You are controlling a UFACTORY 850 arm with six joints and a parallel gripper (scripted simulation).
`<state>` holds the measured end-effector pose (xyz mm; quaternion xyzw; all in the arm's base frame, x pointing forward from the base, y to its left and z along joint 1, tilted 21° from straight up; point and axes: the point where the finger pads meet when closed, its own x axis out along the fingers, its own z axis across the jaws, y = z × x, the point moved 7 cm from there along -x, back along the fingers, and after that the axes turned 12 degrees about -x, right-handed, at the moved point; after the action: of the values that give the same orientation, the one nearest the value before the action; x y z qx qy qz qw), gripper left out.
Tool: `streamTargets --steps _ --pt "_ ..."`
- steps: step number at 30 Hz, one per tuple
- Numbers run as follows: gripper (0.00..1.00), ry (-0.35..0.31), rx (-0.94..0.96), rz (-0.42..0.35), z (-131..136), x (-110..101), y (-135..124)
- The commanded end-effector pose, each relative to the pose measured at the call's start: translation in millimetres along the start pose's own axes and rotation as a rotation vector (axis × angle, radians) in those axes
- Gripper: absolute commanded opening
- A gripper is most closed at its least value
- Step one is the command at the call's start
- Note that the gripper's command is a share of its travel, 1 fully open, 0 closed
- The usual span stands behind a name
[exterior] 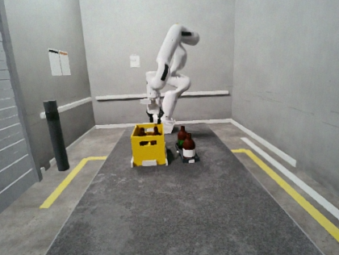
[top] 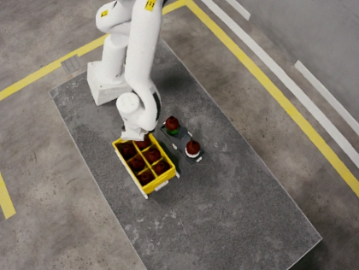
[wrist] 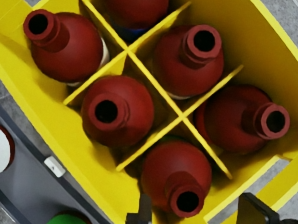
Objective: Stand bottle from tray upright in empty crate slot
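The yellow crate (top: 144, 162) stands on the table, and it also shows in the exterior view (exterior: 148, 145). In the wrist view the crate (wrist: 156, 110) has a brown bottle standing in each of its six slots. My gripper (wrist: 196, 219) is open and hovers just above the bottle in the nearest slot (wrist: 176, 179), with a finger on each side of its neck and clear of it. In the top view the gripper (top: 134, 136) is over the crate's far corner. The dark tray (top: 181, 142) beside the crate holds two upright bottles, one green-labelled (top: 172, 125) and one white-labelled (top: 192, 148).
The tray lies close to the crate's right side. The robot base (top: 107, 81) stands at the table's far end. A black post (exterior: 56, 135) stands on the floor at the left, off the table.
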<state>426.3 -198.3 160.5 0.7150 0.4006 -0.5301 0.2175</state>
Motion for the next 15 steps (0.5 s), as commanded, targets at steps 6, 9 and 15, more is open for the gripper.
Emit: streamTargets --steps 6,9,15 --pt "0.65 0.000 0.000 0.001 -0.3 -20.5 0.6" --pt "0.65 0.000 0.000 0.001 -0.3 -26.7 0.6" --pt "0.65 0.000 0.000 0.001 -0.3 -35.4 0.6"
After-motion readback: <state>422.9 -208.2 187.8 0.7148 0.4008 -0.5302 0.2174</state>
